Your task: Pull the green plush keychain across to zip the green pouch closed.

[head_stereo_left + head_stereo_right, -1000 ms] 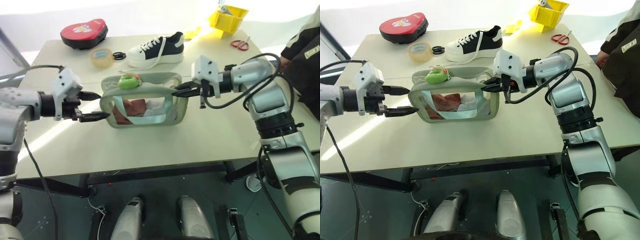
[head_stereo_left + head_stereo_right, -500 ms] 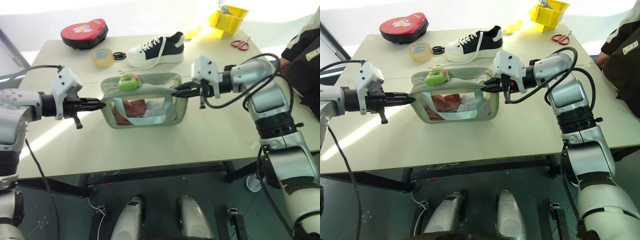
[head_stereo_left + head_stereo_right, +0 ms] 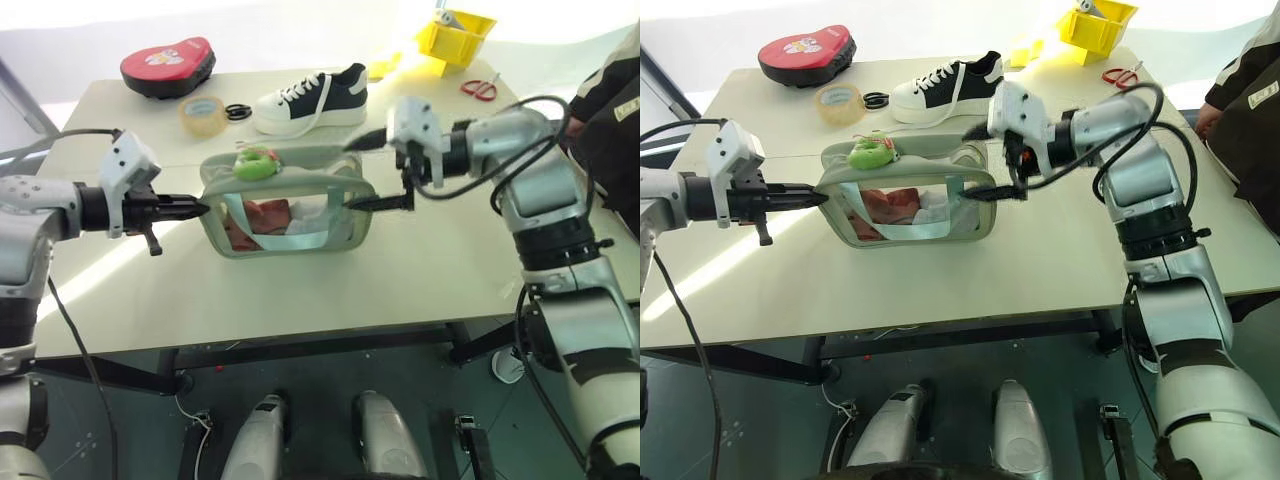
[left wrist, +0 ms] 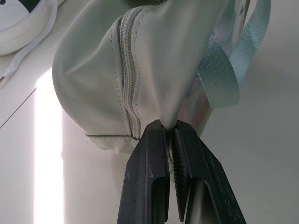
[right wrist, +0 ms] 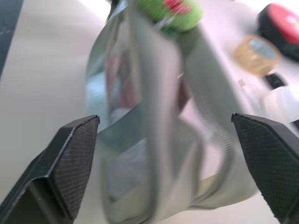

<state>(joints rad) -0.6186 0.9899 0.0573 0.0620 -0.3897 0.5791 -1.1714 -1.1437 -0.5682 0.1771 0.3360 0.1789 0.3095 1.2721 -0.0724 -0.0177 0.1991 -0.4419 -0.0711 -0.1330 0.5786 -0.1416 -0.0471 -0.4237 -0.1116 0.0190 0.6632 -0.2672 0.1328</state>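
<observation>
A pale table (image 3: 300, 300) is seen with a broad bare stretch along its near edge. The green pouch (image 3: 290, 205) stands near the table's middle, well clear of every edge, with open surface on both its ends. Toward the far edge a black-and-white sneaker (image 3: 310, 98), a red padded case (image 3: 168, 65), a yellowish tape roll (image 3: 203, 113) and, at the far right corner, a yellow bin (image 3: 456, 33) and red scissors (image 3: 481, 87) are laid out, all apart from the pouch. A person's dark sleeve (image 3: 610, 110) is seen at the right edge.

The pouch's left end fabric is pinched by the left gripper (image 4: 170, 135), its fingers pressed together on a fold beside the zipper seam. The right gripper (image 3: 372, 170) is spread wide at the pouch's right end, one finger above and one beside it, nothing being held. The green plush keychain (image 3: 257, 162) sits on the pouch's top near its left end.
</observation>
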